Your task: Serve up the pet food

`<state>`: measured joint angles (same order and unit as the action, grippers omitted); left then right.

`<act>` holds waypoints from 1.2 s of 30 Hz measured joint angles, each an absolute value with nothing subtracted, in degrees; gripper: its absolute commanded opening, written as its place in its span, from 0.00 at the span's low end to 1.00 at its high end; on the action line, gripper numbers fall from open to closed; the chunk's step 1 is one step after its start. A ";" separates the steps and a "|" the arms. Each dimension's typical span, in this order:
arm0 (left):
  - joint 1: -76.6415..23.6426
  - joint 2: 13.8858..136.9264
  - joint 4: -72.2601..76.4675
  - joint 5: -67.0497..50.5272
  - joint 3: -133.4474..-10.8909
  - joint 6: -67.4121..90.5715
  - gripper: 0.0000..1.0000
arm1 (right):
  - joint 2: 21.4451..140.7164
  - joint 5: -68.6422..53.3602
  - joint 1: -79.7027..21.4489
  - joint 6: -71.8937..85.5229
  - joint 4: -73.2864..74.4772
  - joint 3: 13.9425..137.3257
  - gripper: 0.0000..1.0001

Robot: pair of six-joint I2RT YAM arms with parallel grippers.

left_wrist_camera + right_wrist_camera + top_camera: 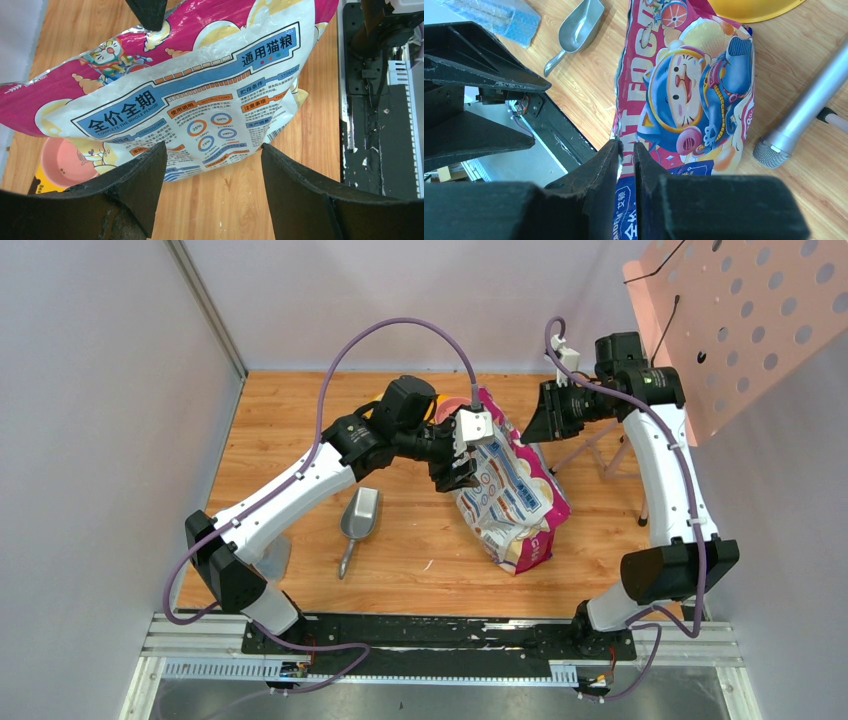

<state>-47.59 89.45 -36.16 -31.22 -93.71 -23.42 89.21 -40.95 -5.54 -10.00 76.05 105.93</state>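
While right fingers [594, 180] pinch the bag [694, 100] edge, left fingers [140, 185] gape.

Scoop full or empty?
Empty. The scoop lies on the table, bare metal showing inside its bowl, nothing in it. The right hand is shut on the bag instead.

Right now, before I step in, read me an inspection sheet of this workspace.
Surface: wooden tabletop, no spill seen.
Job's things: kibble, nothing seen; cat food bag gripped at one edge; metal scoop lying empty; pink bowl beyond the bag.
Clutter: blue textured pad; yellow object by the bowl.
Hands: left hand open, facing the bag; right hand shut on the bag's edge.
Cables: purple cables arching over both arms, no snag seen.
Surroundings: pink perforated board; pink stand legs.
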 measured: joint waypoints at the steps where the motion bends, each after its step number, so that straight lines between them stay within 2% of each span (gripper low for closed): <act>1: -47.59 89.45 -36.16 -31.22 -93.71 -23.40 0.77 | 89.34 -40.91 -5.52 -9.96 76.03 105.97 0.19; 11: -47.62 89.45 -36.14 -31.42 -93.69 -23.31 0.77 | 90.15 -40.75 -3.84 -9.10 76.07 108.09 0.20; 17: -47.62 89.45 -36.14 -31.42 -93.69 -23.31 0.78 | 89.71 -40.38 -3.40 -10.13 78.56 108.36 0.27; 36: -48.03 89.86 -36.12 -32.34 -93.71 -23.07 0.78 | 83.55 -38.81 -3.29 -12.32 86.13 106.96 0.22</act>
